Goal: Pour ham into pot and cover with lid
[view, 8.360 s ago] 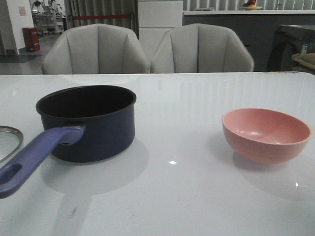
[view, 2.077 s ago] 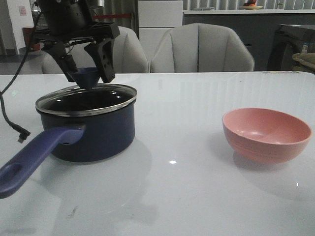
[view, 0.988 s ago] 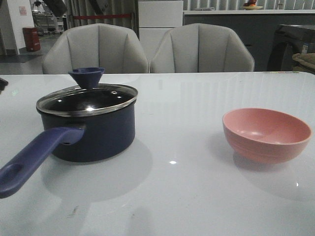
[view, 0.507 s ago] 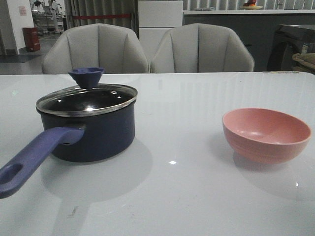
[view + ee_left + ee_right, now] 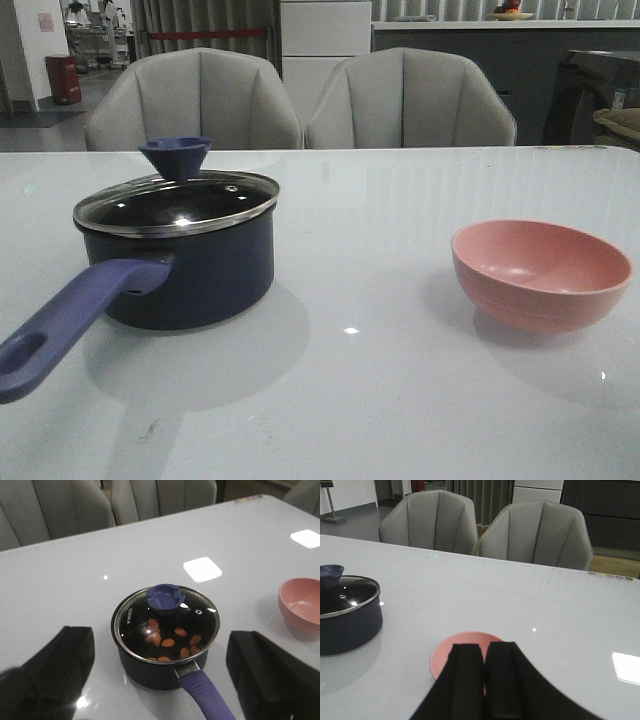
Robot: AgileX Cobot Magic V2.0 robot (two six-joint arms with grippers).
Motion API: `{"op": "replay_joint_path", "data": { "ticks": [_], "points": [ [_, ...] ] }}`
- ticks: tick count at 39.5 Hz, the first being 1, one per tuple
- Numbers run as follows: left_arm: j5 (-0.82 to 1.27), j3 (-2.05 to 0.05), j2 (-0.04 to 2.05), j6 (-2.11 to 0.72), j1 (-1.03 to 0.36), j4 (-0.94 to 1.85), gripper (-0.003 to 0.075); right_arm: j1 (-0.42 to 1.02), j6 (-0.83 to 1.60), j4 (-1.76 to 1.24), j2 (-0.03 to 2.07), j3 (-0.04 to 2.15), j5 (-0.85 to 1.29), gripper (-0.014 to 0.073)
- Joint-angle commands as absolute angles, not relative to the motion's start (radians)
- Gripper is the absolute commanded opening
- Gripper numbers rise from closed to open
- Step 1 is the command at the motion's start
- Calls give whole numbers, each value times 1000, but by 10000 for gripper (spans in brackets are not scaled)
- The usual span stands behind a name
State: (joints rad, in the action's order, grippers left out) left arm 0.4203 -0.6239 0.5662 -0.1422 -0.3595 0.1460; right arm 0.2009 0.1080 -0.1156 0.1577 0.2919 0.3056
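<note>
Left hand [image 5: 160, 680] spread wide and empty, well above the dark navy round saucepan [image 5: 190, 270] with the long purple-blue handle; right hand [image 5: 484, 680] pressed closed, empty, above the pink bowl [image 5: 541, 272]. Orange-tan ham pieces [image 5: 170, 642] lie inside the pot under the round glass lid [image 5: 165, 622] with silvery rim and purple-blue knob, seated on the pot's rim on the white bench [image 5: 400, 390]. Judged: both steps done, nothing left.

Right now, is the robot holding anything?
No, nothing. The left gripper is open above the dark navy covered pot; the right gripper is shut, empty.
</note>
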Motion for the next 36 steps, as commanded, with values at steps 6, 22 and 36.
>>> {"op": "replay_joint_path", "data": {
  "ticks": [6, 22, 36],
  "points": [
    [318, -490, 303, -142, -365, 161, 575, 200, 116, -111, 167, 317, 223, 155],
    [335, -365, 86, -142, -365, 185, 568, 200, 116, -111, 167, 317, 223, 155],
    [326, -365, 86, -142, -365, 196, 130, 200, 116, -111, 167, 317, 223, 155]
  ]
}}
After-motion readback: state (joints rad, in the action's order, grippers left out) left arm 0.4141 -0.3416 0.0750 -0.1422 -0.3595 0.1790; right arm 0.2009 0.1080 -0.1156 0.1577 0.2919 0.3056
